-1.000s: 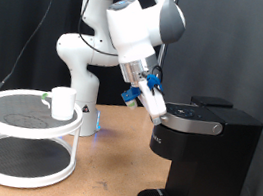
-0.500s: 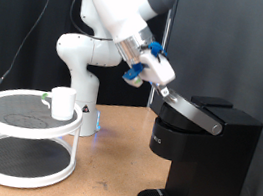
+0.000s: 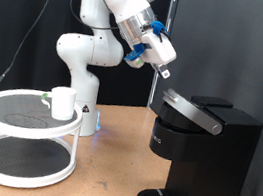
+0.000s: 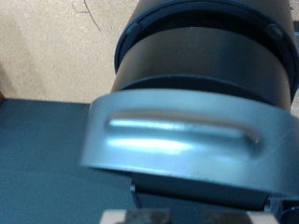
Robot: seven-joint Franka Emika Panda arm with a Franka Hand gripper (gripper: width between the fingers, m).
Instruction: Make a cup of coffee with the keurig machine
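The keurig machine (image 3: 204, 151) stands on the wooden table at the exterior view's right. Its silver-rimmed lid (image 3: 192, 110) is tilted up at the front, partly open. My gripper (image 3: 163, 70) hangs in the air just above and to the left of the raised lid edge, apart from it and holding nothing. The wrist view looks down on the silver lid handle (image 4: 177, 140) and the black machine top (image 4: 206, 47). The white cup (image 3: 62, 102) stands on the top tier of a round rack at the left.
The white two-tier round rack (image 3: 24, 146) fills the table's left part. A small green mark is on the cup's handle. The robot's white base (image 3: 82, 59) stands behind the rack. A black curtain hangs behind.
The gripper was at the lid's front edge with the lid flat. It swung the lid up, then rose up, leaving the lid partly raised.
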